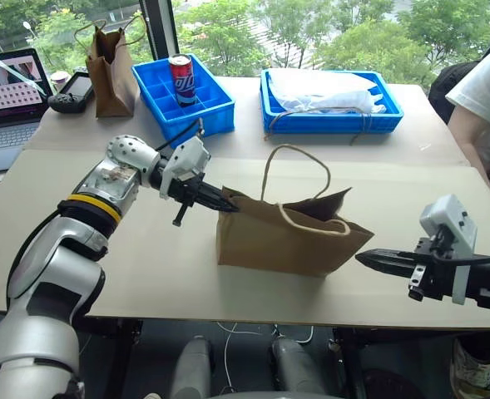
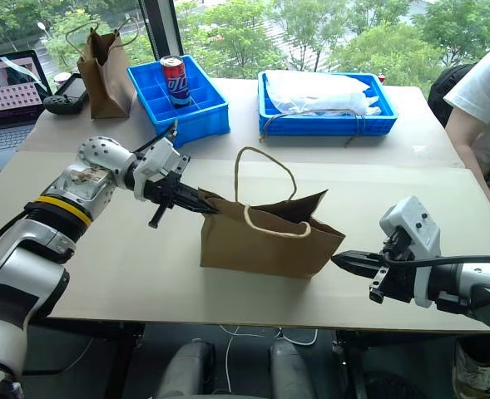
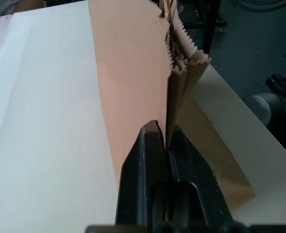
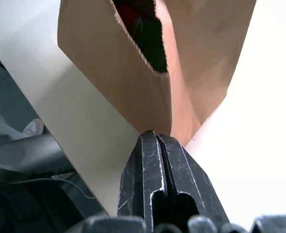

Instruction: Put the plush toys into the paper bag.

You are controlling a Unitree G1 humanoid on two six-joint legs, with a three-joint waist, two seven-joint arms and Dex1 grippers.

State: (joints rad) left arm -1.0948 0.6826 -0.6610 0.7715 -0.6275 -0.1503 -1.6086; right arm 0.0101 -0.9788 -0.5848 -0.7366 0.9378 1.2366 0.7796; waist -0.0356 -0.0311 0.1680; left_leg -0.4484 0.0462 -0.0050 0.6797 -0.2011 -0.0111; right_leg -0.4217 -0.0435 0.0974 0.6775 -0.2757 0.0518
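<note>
Your paper bag point(image 1: 282, 241) stands upright near the front edge of the table point(image 1: 128, 274), its mouth open and its two rope handles up, one looped high and the other drooping over the near rim. Your left gripper point(image 1: 228, 207) is at the bag's left upper corner, and the left wrist view shows its black fingers point(image 3: 147, 160) pressed together on the serrated paper edge, so it has that rim pinched. Your right gripper point(image 1: 368, 259) sits off the bag's right end, just beside the lower corner and apart from it; its fingers point(image 4: 150, 165) are pressed flat against each other with nothing between them. Looking into the bag from the right wrist view, you can see the plush toys inside: the red plush toy point(image 4: 130, 12) deep in the mouth and the green plush toy point(image 4: 155, 51) just beside it, though the interior is dark and their shapes are hard to make out. Toward the back of the table you have a blue crate point(image 1: 182, 104) with a red can point(image 1: 180, 79) standing in one compartment, a second blue tray point(image 1: 328, 116) holding white plastic, and a narrower, darker brown bag point(image 1: 111, 75) at the far left beside a laptop point(image 1: 7, 100). A person in a white shirt point(image 1: 486, 91) sits at the table's right side.
</note>
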